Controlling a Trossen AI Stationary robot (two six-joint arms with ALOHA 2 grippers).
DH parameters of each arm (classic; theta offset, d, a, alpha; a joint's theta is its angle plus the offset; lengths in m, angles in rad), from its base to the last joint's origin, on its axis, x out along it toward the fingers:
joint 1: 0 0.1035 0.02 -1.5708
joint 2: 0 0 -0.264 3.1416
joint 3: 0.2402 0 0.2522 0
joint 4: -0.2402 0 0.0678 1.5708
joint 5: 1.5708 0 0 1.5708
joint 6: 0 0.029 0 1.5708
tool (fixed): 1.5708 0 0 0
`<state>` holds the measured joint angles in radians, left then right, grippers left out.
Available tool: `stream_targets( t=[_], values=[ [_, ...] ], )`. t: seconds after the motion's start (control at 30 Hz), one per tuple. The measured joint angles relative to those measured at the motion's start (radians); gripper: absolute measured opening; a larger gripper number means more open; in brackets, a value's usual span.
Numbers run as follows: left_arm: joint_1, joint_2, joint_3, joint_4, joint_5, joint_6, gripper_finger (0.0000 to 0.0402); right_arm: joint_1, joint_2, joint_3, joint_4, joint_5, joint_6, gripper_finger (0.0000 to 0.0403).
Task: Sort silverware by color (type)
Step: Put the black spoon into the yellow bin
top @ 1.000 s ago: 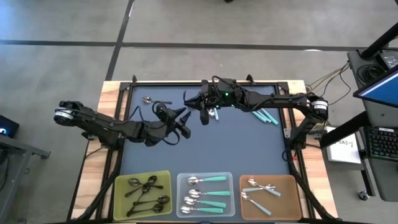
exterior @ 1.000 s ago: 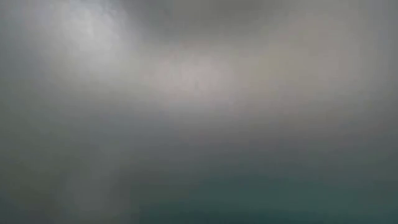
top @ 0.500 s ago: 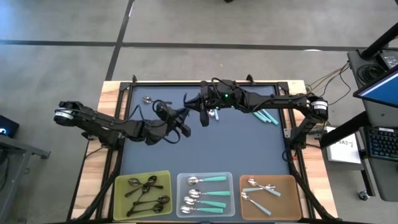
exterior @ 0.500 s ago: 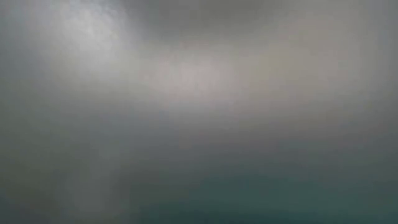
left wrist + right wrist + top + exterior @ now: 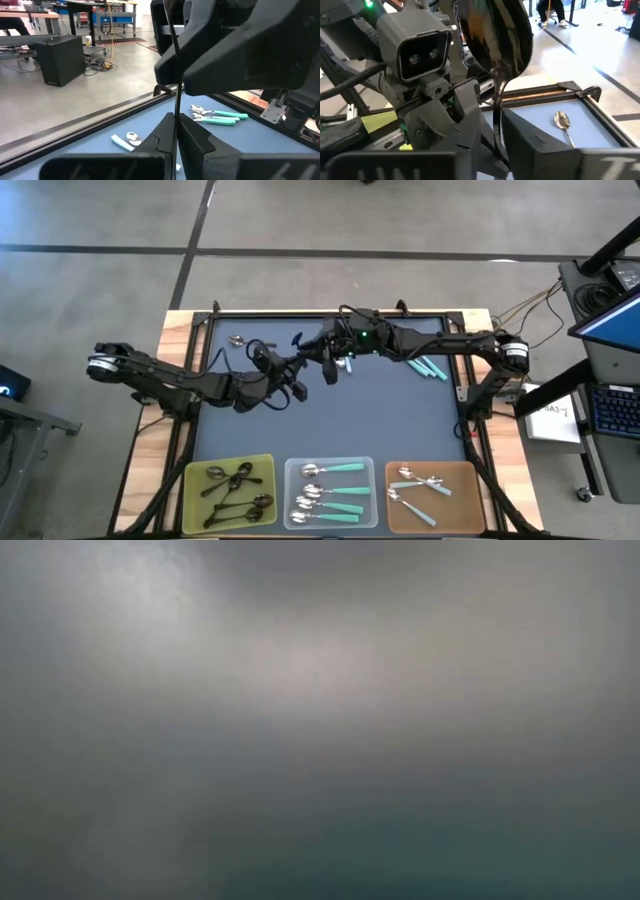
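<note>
Thin, slick metal made the dark spoon [image 5: 495,45] light but slippery, pinched mid-handle by the closed left gripper [image 5: 176,131] while the right gripper [image 5: 492,125] eased apart.

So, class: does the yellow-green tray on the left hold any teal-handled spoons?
No, the yellow-green tray holds only dark all-metal spoons; the teal-handled spoons lie in the middle tray.
</note>
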<state>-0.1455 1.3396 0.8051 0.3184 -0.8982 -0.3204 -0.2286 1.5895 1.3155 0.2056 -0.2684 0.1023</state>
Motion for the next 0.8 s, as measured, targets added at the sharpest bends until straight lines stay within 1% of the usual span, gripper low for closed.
stream_targets(
  t=[0.13, 0.2, 0.3, 0.33, 0.43, 0.5, 0.53, 0.57, 0.63, 0.7, 0.73, 0.8],
  values=[
    [-0.005, -0.005, 0.000, -0.004, 0.011, -0.002, 0.0000, -0.006, -0.035, 0.000, -0.104, 0.002, -0.005, 0.0113],
    [-0.011, -0.017, -0.001, -0.010, 0.068, -0.003, 0.0000, -0.013, -0.066, 0.000, -0.201, 0.003, -0.007, 0.0127],
    [-0.035, -0.047, 0.000, -0.055, 0.188, -0.030, 0.0000, -0.027, -0.118, 0.000, -0.358, 0.005, -0.008, 0.0139],
    [-0.044, -0.057, 0.000, -0.097, 0.217, -0.060, 0.0000, -0.030, -0.138, 0.000, -0.412, 0.007, -0.009, 0.0139],
    [-0.051, -0.097, 0.000, -0.305, 0.306, -0.147, 0.0000, -0.037, -0.187, 0.000, -0.533, 0.008, -0.037, 0.0137],
    [-0.051, -0.128, 0.000, -0.443, 0.394, -0.218, 0.0000, -0.040, -0.213, 0.000, -0.594, 0.008, -0.066, 0.0131],
    [-0.052, -0.145, 0.000, -0.503, 0.456, -0.259, 0.0000, -0.040, -0.222, 0.000, -0.614, 0.008, -0.073, 0.0128],
    [-0.057, -0.161, 0.000, -0.556, 0.525, -0.297, 0.0000, -0.040, -0.230, 0.000, -0.632, 0.008, -0.079, 0.0124],
    [-0.076, -0.189, 0.000, -0.634, 0.696, -0.385, 0.0000, -0.040, -0.245, 0.000, -0.672, 0.010, -0.088, 0.0118],
    [-0.121, -0.209, 0.000, -0.652, 0.846, -0.486, 0.0000, -0.040, -0.254, 0.000, -0.700, 0.010, -0.088, 0.0112],
    [-0.154, -0.216, 0.000, -0.649, 0.899, -0.537, 0.0000, -0.040, -0.256, 0.000, -0.715, 0.010, -0.088, 0.0110],
    [-0.236, -0.224, 0.000, -0.647, 0.943, -0.632, 0.0000, -0.040, -0.256, 0.000, -0.742, 0.013, -0.089, 0.0105]
  ],
)
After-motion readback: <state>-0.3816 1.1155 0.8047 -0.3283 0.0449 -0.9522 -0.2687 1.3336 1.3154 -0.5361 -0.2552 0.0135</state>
